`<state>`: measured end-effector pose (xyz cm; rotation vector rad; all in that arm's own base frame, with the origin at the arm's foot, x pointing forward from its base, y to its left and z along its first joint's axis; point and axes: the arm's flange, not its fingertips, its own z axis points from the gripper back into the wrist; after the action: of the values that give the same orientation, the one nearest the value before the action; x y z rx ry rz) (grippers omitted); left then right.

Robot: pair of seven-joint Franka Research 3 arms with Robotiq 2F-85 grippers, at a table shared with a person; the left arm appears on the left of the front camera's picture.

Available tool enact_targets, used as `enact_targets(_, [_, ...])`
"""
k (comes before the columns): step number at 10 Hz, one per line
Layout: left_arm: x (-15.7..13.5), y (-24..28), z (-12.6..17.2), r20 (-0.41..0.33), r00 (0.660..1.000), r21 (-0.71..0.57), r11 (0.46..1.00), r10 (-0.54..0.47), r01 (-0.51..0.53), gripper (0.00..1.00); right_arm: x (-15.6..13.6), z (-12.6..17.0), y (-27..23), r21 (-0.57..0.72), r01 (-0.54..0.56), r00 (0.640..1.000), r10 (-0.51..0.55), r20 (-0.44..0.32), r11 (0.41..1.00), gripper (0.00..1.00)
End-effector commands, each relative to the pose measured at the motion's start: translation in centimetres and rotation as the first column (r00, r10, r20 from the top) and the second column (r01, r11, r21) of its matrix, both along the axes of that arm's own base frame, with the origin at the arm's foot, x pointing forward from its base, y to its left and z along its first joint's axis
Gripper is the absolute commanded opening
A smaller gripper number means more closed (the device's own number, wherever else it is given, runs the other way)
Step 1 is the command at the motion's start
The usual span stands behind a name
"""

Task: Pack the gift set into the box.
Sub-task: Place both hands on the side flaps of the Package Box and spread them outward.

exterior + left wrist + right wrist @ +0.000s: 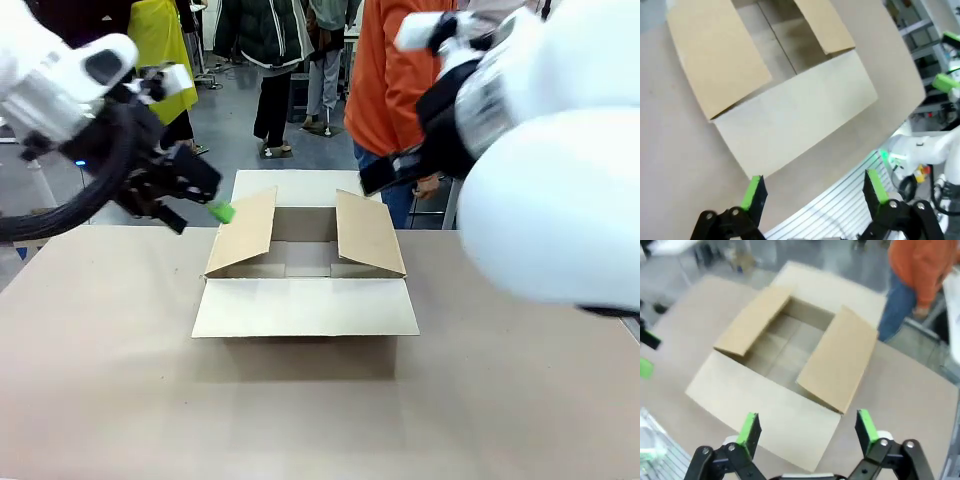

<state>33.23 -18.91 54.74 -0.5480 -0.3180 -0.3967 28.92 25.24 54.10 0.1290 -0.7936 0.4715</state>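
Front view: the box (305,300) sits mid-table (100,390), side flaps angled up, near and far flaps flat, tan tabletop open in front and to both sides. The left gripper (200,216) hangs just left of the box.
Left wrist view: pads spread, holding nothing, off the box's near flap.
Right wrist view: the right gripper (807,427) is spread, seemingly above the near flap; the frame is blurred.

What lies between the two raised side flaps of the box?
Only the bare floor of the box; nothing is packed in it, as the right wrist view shows.
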Motion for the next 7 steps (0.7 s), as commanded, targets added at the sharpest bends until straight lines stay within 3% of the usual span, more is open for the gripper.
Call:
enact_targets(1, [-1.1,5.4,-0.2,0.008,1.0,-0.069,0.997,0.029,-0.029,1.0,-0.5,2.1,-0.4,0.073,0.01,1.0,-0.012,0.021,0.997,1.0])
enact_targets(3, [-1.1,5.4,-0.2,0.008,1.0,-0.069,0.997,0.029,-0.029,1.0,-0.5,2.1,-0.4,0.073,0.01,1.0,-0.012,0.021,0.997,1.0])
enact_targets(4, [0.0,3.7,0.0,-0.007,1.0,-0.051,0.998,0.031,-0.031,1.0,0.1,0.6,-0.4,0.009,0.001,1.0,-0.002,0.006,1.0,1.0])
enact_targets(5, [1.2,2.4,0.9,0.04,0.994,-0.018,0.995,0.102,-0.101,1.0,0.8,-0.8,0.1,-0.031,0.056,0.998,-0.056,-0.019,0.998,1.0])
enact_targets(7, [7.6,-0.5,2.1,0.09,0.984,0.03,0.987,0.152,-0.155,1.0,0.5,-2.5,-1.3,0.032,0.069,0.995,-0.067,-0.068,0.997,1.0])
